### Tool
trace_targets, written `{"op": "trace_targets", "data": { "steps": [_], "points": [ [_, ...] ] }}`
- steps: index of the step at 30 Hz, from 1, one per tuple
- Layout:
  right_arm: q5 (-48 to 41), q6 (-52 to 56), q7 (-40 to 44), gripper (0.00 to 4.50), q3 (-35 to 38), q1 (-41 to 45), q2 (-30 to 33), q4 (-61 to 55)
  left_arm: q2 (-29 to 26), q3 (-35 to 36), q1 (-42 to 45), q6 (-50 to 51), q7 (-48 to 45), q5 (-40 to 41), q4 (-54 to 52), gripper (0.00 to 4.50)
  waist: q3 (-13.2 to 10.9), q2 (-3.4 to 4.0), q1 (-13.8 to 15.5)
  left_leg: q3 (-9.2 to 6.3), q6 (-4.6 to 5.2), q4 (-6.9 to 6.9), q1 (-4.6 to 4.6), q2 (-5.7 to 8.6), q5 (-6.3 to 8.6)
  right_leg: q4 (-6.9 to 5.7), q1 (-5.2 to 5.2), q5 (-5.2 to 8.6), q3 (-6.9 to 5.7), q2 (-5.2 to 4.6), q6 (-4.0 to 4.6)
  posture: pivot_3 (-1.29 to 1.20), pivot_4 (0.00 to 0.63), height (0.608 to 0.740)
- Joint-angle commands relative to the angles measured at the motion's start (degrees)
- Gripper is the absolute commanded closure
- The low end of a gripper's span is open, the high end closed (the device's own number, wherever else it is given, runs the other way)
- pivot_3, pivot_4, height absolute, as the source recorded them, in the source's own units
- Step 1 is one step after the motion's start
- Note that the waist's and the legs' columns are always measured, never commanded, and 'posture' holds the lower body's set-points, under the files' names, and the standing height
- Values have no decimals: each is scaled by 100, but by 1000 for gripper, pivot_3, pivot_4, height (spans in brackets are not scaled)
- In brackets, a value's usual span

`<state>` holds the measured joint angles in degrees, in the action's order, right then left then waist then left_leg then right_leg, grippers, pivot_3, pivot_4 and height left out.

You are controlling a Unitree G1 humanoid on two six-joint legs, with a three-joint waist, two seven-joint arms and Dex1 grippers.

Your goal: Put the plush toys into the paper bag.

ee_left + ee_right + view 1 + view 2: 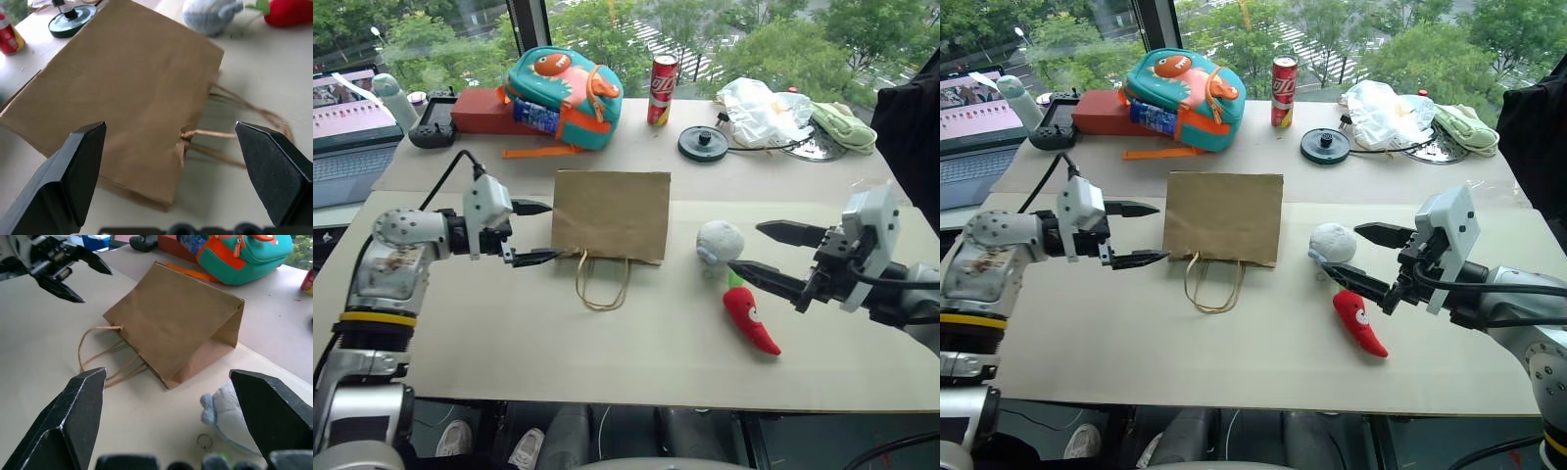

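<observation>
Nearest on the desk (pixel 636 362), the red chili pepper (pixel 750 319) is seen lying flat, its green stem turned toward the pale-grey fuzzy ball (pixel 719 241) just beyond it. The right gripper (pixel 762 250) is held just beside both toys, its jaws spread wide and nothing caught between them. At about the same depth on the other side, the left gripper (pixel 540 232) is held at the edge of the paper bag (pixel 611 214), its jaws likewise spread and empty, one on each side of the bag's near corner. The bag is seen lying on its side, its mouth closed and turned toward the robot, with the cord handles (pixel 604 282) trailing on the desk. Farther back, a teal-and-orange backpack (pixel 564 85), a red can (pixel 662 89) and a white plastic bag (pixel 759 110) are left standing. Nothing of the task is judged done: both toys remain outside, and the bag is yet to be opened.
</observation>
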<state>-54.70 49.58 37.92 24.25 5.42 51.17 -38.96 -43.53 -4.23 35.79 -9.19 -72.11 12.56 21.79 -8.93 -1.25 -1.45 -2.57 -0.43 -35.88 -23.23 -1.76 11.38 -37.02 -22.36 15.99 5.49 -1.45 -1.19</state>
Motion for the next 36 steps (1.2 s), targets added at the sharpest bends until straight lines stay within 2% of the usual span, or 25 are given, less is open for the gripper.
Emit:
{"op": "trace_targets", "data": {
  "steps": [1,6,11,21,25,27,28,34,35,36],
  "points": [
    [-292,70,-158,38,212,-57,62,-284,202,-189,452,-2124,66,-679,983,0,0,0,23,1,0,0,-1,0,0,0,0,-1,1,0,1,0,150,739],
    [-522,114,-423,38,205,-246,22,-551,629,-423,916,-3820,63,-1050,2471,0,0,0,55,0,2,-3,-4,2,1,-1,1,-1,0,-1,1,0,150,739],
    [-838,110,-814,38,396,-489,11,-818,916,-656,1244,-4839,133,-1388,3476,0,0,0,55,-4,2,-5,-6,3,1,-4,2,-2,-1,0,-1,0,150,739],
    [-1157,-13,-1411,38,659,-936,20,-1137,1397,-693,1492,-5489,506,-1552,4268,0,1,-1,47,-9,2,-11,-3,5,0,-10,8,-3,-2,1,-4,0,150,739],
    [-1243,-78,-1563,0,668,-1037,13,-1223,1421,-810,1483,-5617,410,-1664,4367,890,1,-1,41,-11,2,-12,-3,5,0,-11,8,-3,-3,1,-5,0,150,739],
    [-1269,-108,-1623,0,649,-1055,22,-1239,1410,-834,1499,-5651,401,-1684,4398,1730,1,-1,37,-10,2,-12,-2,5,0,-11,9,-4,-3,2,-5,0,150,739],
    [-1273,-120,-1644,0,641,-1064,26,-1241,1410,-840,1507,-5660,398,-1696,4412,1980,1,-1,38,-10,2,-12,-1,5,0,-12,9,-4,-2,2,-5,0,150,739],
    [-1222,-185,-1729,0,527,-1052,1,-1247,1390,-843,1544,-5660,430,-1756,4466,4241,1,-1,43,-12,2,-13,-2,6,0,-12,10,-3,-4,1,-5,0,150,739],
    [-1203,-202,-1744,0,493,-1033,-11,-1237,1391,-822,1549,-5637,438,-1737,4471,4474,1,-1,42,-12,2,-13,-2,6,0,-12,10,-3,-4,2,-5,0,150,739],
    [-1165,-222,-1747,0,457,-1024,-22,-1224,1393,-801,1552,-5617,444,-1715,4468,4474,1,-1,41,-12,2,-13,-1,6,0,-12,10,-3,-4,2,-5,0,150,739]
  ]
}}
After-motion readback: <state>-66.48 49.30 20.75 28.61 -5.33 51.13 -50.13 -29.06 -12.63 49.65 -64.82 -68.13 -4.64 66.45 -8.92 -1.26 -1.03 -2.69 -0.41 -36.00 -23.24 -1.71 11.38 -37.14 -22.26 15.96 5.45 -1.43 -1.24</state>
